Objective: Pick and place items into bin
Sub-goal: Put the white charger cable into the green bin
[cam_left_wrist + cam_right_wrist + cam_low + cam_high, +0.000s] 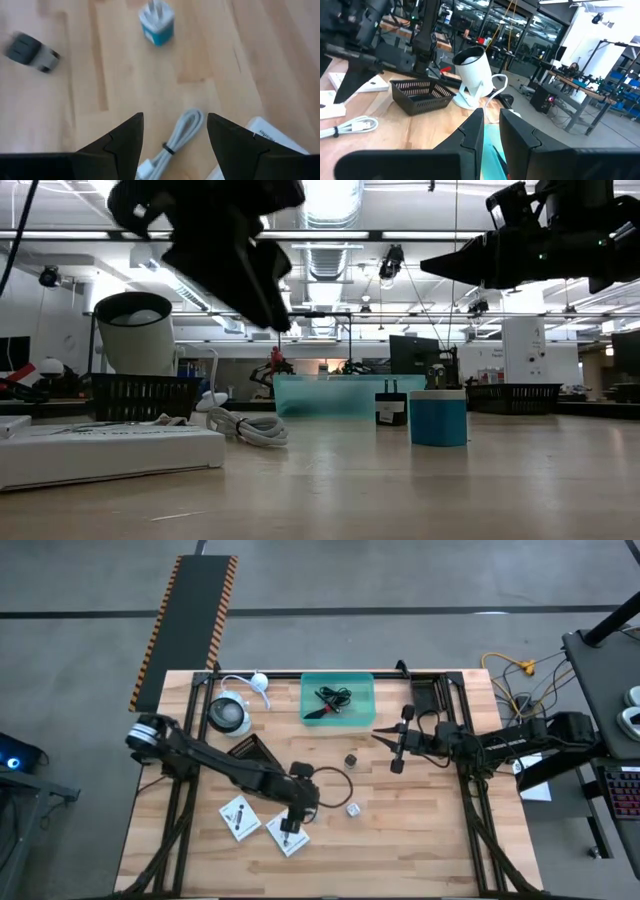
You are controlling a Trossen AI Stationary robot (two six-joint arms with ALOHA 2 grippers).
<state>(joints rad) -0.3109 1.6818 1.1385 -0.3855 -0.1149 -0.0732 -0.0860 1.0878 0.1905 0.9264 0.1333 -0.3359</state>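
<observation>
The left hand point(175, 131) hovers open above a coiled white cable point(172, 141) on the worktop point(420, 830), beside two white packets point(240, 817). The right hand point(392, 743), nearly closed and empty, hangs beside the teal bin point(338, 682), which holds a black cable point(333, 696).

My left tool point(175, 137) has dark, near-black fingers, and below it lie a pale grey-white coiled cable point(172, 142), a blue-and-white plug adapter point(157, 25) and a small grey and dark piece point(31, 51) on the light, blond wood table point(420, 830). The bin point(338, 703) is translucent teal-green, with black cables point(333, 696) and a dark stick with a touch of red point(322, 712) inside it. Near my arm lie white packets with dark print point(240, 817), a black mesh basket point(422, 95) and a white round device point(472, 70), while a black mat edged in orange-and-black stripes point(190, 620) lies on the grey floor.
</observation>
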